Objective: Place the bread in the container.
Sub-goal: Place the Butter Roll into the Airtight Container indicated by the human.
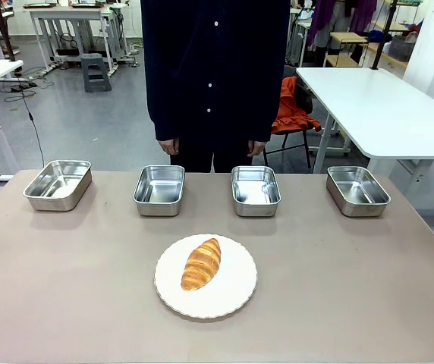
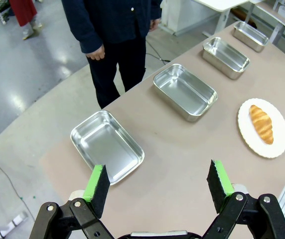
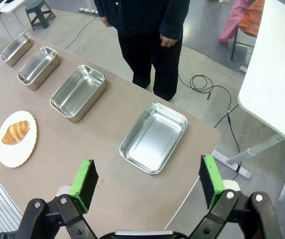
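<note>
The golden-brown bread [image 1: 201, 264] lies on a round white plate [image 1: 232, 292] near the table's front middle; it also appears as the bread [image 2: 261, 123] and the bread [image 3: 15, 132] in the wrist views. Several alike steel containers stand in a row at the far edge: container [image 1: 58, 183], container [image 1: 159, 189], container [image 1: 255, 189], container [image 1: 357, 190], all empty. My left gripper [image 2: 158, 184] hangs open short of the leftmost container [image 2: 106, 146]. My right gripper [image 3: 147, 180] hangs open short of the rightmost container [image 3: 154, 136].
A person in a dark shirt [image 1: 213, 76] stands at the far side with hands [image 1: 170, 145] down at the sides. A white table [image 1: 384, 106] and an orange-draped chair [image 1: 293, 110] stand behind on the right.
</note>
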{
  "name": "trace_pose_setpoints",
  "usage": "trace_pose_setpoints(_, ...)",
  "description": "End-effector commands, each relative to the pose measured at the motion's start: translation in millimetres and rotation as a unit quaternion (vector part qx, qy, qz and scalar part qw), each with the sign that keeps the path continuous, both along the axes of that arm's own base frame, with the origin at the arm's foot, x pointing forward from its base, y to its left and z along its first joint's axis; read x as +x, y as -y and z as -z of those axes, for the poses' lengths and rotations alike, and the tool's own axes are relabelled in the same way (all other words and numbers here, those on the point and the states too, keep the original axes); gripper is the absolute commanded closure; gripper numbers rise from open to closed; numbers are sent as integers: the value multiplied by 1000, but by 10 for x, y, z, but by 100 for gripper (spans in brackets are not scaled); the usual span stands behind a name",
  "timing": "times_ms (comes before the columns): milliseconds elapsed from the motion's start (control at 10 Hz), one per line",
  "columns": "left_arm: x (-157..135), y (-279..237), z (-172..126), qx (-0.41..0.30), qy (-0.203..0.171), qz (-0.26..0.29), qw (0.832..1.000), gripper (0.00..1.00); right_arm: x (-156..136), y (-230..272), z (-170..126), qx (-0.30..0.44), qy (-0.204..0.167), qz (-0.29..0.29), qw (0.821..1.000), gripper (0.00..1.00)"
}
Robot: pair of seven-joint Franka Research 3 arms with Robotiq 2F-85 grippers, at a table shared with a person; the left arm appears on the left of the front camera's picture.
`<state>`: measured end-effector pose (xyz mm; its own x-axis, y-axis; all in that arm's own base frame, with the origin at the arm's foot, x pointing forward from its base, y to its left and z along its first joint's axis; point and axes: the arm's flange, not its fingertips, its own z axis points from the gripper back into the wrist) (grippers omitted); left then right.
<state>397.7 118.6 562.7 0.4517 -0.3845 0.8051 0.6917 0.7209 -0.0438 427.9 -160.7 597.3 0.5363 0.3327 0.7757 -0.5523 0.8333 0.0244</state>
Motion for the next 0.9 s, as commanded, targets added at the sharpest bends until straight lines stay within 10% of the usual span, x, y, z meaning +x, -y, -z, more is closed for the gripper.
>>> trace_pose_setpoints(0,-9,-1,-7,0,2,0,1000,0,-1,-1,11,9,5,-4,1000,0)
trace_pose_setpoints(800,-9,-1,-7,0,2,0,1000,0,-1,-1,11,9,5,-4,1000,0)
